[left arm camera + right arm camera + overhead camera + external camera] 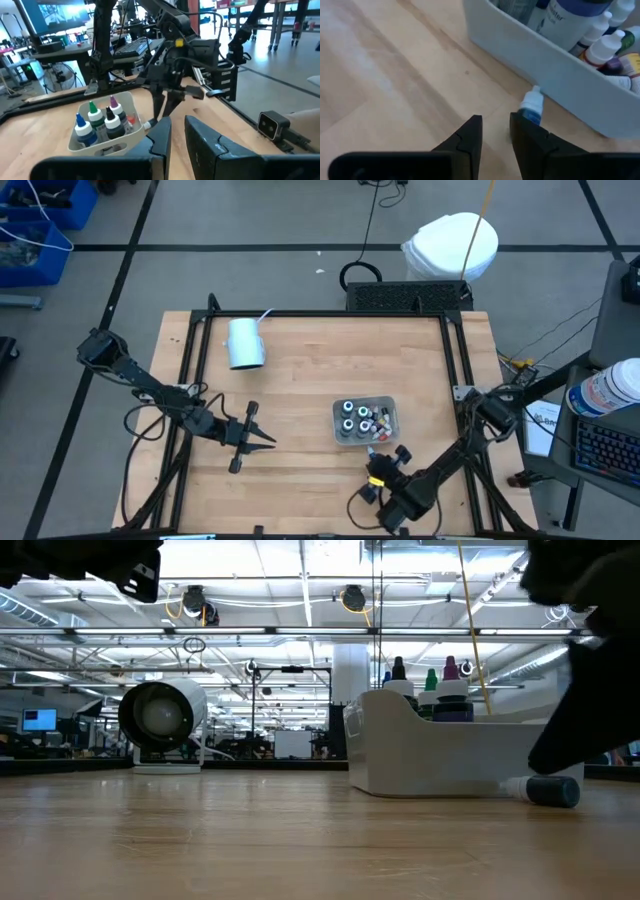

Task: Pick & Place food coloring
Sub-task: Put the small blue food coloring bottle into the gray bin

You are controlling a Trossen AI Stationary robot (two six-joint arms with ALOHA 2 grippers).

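The food coloring bottles [360, 418] stand in a translucent grey tray [340, 415] right of the table's middle; the left wrist view shows their coloured tips [102, 120]. One small white-capped bottle with a blue label [532, 106] lies on its side on the table against the tray's near wall [545, 70]. My right gripper [495, 127] slants down just in front of it, with a narrow gap and nothing between its fingers. My left gripper [272, 442] hovers level to the left of the tray, slightly open and holding nothing. My right gripper has one fingertip [525, 131] right at the lying bottle's base end [530, 117]. I cannot tell whether it touches the bottle. Nothing sits between the two fingers.
A pale blue cup [245, 343] lies on its side at the far left of the table. The black frame rails [455, 360] run along the table's edges. Bare wood lies between the cup, the tray and my left gripper.
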